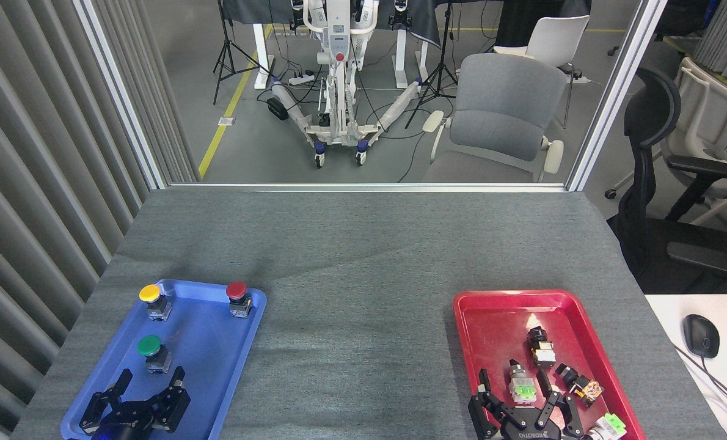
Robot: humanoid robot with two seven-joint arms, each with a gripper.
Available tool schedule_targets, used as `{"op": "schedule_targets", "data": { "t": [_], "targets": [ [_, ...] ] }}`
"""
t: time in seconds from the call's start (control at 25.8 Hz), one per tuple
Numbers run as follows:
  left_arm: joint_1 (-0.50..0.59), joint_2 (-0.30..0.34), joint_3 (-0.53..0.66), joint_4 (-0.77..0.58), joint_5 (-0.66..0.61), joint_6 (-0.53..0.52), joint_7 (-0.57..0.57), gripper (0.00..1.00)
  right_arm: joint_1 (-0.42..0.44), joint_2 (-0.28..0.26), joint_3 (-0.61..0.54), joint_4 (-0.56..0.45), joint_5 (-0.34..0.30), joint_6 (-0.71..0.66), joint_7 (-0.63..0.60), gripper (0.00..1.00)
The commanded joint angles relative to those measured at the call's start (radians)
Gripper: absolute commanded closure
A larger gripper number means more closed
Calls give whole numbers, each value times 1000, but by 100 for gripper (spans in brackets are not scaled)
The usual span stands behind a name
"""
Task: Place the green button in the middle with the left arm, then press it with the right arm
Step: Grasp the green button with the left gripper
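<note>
The green button (150, 350) stands upright in the blue tray (217, 354), at its left side. My left gripper (151, 379) hovers over the tray's near end just below the button, fingers spread open and empty. The middle (357, 342) is bare grey cloth between the two trays. At the bottom right, my right gripper (511, 379) is open over the near end of the red tray (492, 324), its fingers on either side of a small light-green-tipped switch (522, 387) without closing on it.
A yellow button (151, 299) and a red button (237, 296) stand at the blue tray's far end. The red tray holds several small switches (542, 348). A black mouse (701, 335) lies on a white desk at right. Chairs stand beyond the table's far edge.
</note>
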Motion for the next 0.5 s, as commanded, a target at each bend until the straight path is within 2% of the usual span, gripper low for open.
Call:
{"op": "schedule_targets", "data": {
  "t": [0.0, 0.35, 0.47],
  "targets": [
    [-56, 4, -3, 86, -4, -7, 4, 0, 1, -2, -5, 6, -1, -7, 0, 0],
    [-127, 12, -18, 196, -7, -9, 12, 0, 5, -10, 17, 12, 0, -5, -20, 0],
    [-151, 35, -18, 238, -7, -1, 10, 1, 4, -4, 23, 12, 0, 3, -17, 0]
  ]
}}
